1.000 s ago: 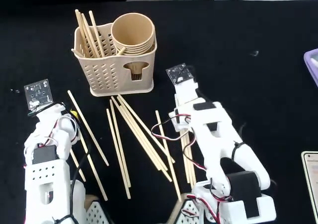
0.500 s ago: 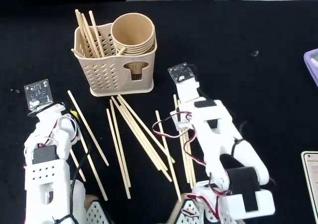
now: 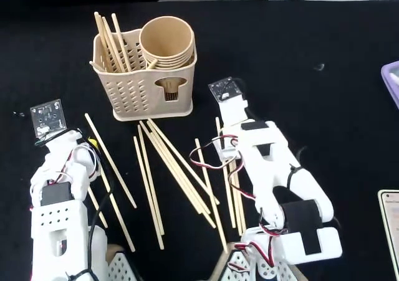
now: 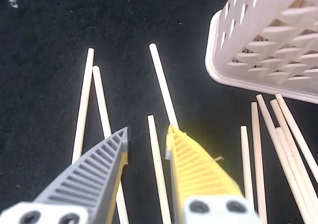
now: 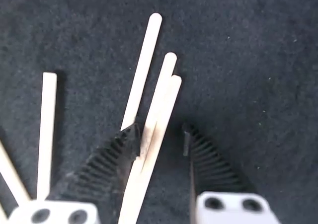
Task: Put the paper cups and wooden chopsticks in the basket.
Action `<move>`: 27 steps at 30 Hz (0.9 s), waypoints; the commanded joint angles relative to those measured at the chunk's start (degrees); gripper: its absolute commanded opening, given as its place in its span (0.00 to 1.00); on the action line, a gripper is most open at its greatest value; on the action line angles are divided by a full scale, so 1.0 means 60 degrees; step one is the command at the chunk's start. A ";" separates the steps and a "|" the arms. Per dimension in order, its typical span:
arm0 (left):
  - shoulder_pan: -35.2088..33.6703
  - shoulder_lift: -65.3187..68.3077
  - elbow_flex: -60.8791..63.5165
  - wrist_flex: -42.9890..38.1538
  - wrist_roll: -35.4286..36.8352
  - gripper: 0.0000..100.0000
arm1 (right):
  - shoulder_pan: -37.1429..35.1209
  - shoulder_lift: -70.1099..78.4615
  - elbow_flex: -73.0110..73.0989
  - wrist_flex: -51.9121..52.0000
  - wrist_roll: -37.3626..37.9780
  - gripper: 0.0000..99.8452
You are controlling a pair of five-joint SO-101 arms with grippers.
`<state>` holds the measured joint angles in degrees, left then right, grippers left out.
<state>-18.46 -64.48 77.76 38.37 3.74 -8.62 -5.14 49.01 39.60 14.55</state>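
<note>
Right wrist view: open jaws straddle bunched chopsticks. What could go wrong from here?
1. The right gripper is open over two touching chopsticks, with a third stick at one fingertip; closing may grab a splayed bundle or flick the third stick away.
2. The grip would be near the stick ends, so lifted sticks may swing and catch the basket rim.

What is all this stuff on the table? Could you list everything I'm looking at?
Basket: one, beige, perforated, far side of the table.
Paper cups: nested stack, tan, inside the basket.
Standing chopsticks: several, pale wood, in the basket beside the cups.
Loose chopsticks: many, pale wood, flat on the table between the arms.
Purple object: one, at the table's edge, cut off.
Card: one, white, near corner.
Table: one, black.
Left gripper: grey and yellow fingers, open over a loose chopstick.
Right gripper: black fingers, open astride loose chopsticks.
</note>
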 commanded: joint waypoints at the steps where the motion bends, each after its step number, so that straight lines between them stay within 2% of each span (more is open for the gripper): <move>1: 0.0066 -0.0147 -0.0139 -0.0132 -0.0029 0.13 | -0.0249 0.0037 -0.0374 -0.0015 0.0425 0.12; 4: 0.0066 -0.0147 -0.0154 -0.0132 -0.0029 0.13 | -0.0249 0.0051 -0.0432 0.0220 0.0645 0.05; 6: 0.0066 -0.0147 -0.0154 -0.0132 -0.0029 0.13 | -0.0249 0.0051 -0.0447 0.0381 0.0674 0.04; 11: 0.0051 -0.0147 -0.0168 -0.0117 -0.0029 0.13 | -0.0249 0.0051 -0.0447 0.0557 0.0703 0.18; 13: 0.0051 -0.0147 -0.0168 -0.0117 -0.0029 0.13 | -0.0249 0.0051 -0.0447 0.0630 0.0703 0.18; 21: 0.0051 -0.0147 -0.0168 -0.0117 -0.0029 0.13 | -0.0249 0.0051 -0.0447 0.0659 0.1040 0.02; 27: 0.0051 -0.0147 -0.0168 -0.0117 -0.0029 0.13 | -0.0088 -0.0051 -0.0374 0.0659 0.1055 0.01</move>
<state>-18.46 -64.48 77.76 38.37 3.65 -9.49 -5.05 48.40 42.86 20.35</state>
